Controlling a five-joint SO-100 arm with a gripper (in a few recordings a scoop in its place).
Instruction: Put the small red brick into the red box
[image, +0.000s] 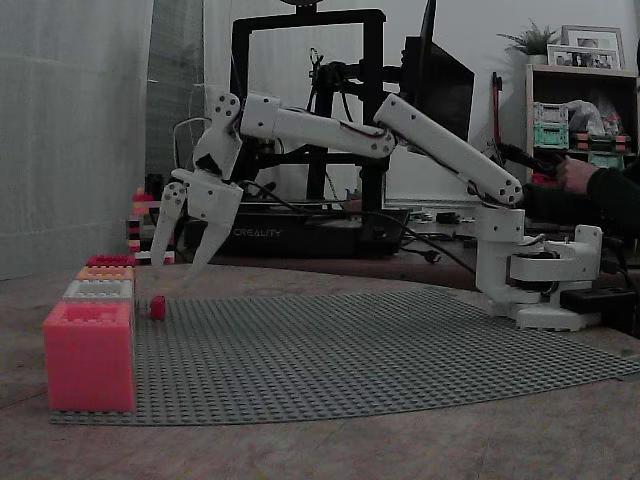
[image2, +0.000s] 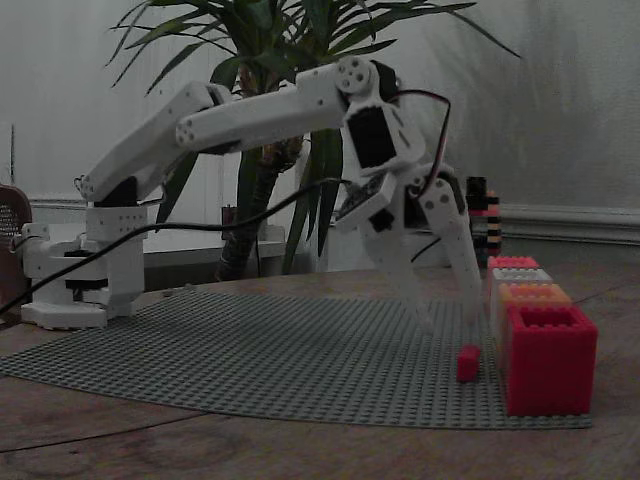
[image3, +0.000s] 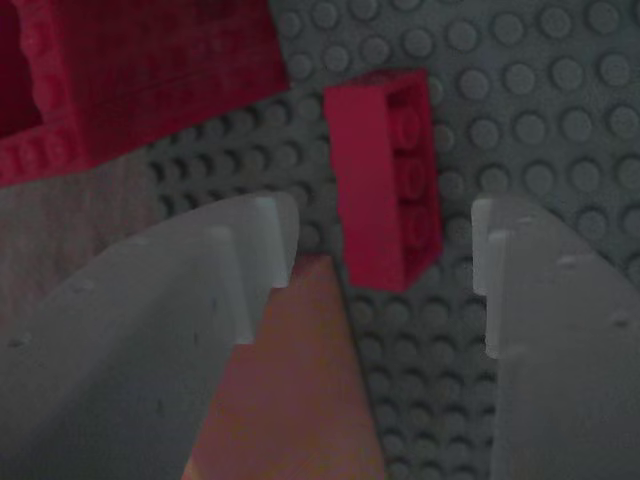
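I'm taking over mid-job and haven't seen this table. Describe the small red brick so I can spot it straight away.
Start at the grey studded baseplate and follow its edge to the row of four brick-built boxes. The small red plastic brick lies on the plate beside that row, under the open white two-finger gripper. Unlike its neighbours, it is one tiny loose piece, far smaller than any box.
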